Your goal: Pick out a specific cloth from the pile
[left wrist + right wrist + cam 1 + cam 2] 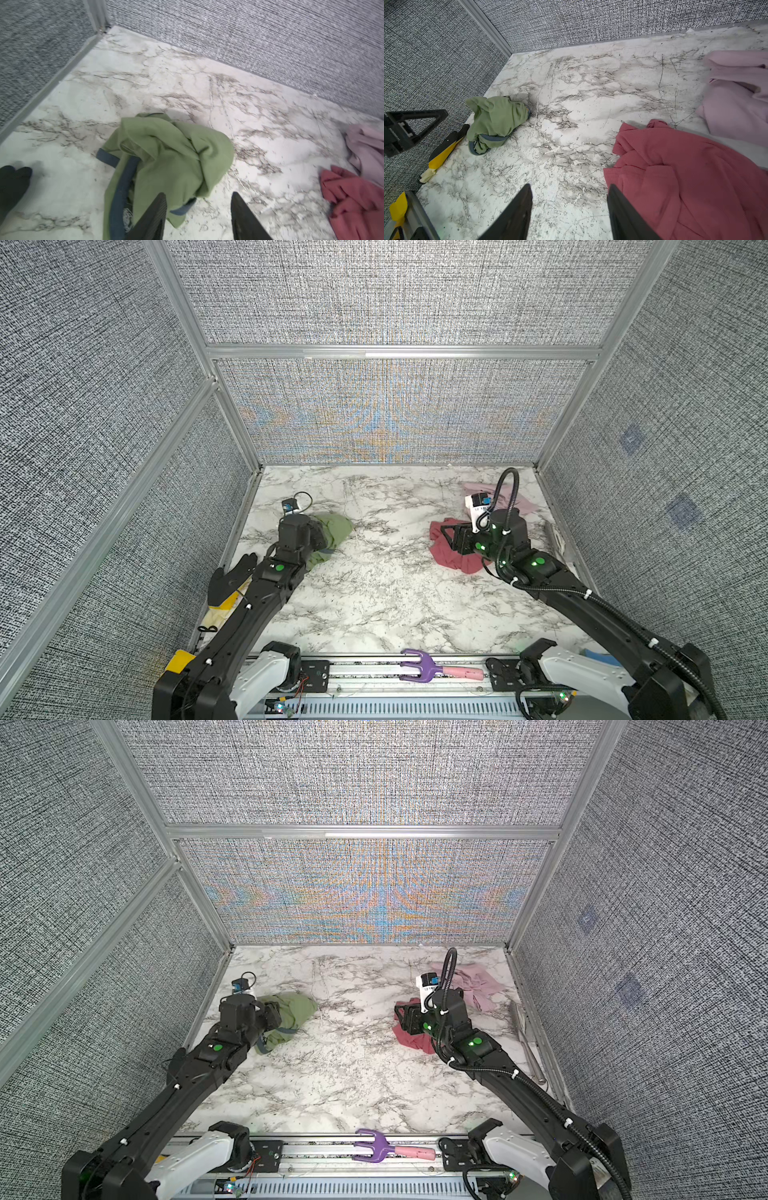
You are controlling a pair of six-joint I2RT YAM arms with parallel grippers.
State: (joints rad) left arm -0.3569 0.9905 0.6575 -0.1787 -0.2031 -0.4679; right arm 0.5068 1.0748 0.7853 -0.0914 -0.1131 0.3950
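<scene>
The cloth (170,158) lies crumpled on the worktop (374,593), left side, just ahead of the left claw (198,195). That claw is released, one finger over the hem. The right claw (570,186) gapes empty well above the red cloth (685,176).

Bright, even light with faint, soft shadows. Coloured moiré ripples over the woven grey back wall (386,414) in both top views, whose edges bow. The left wrist view is blurred, smearing the crumpled olive-green cloth (166,158).
</scene>
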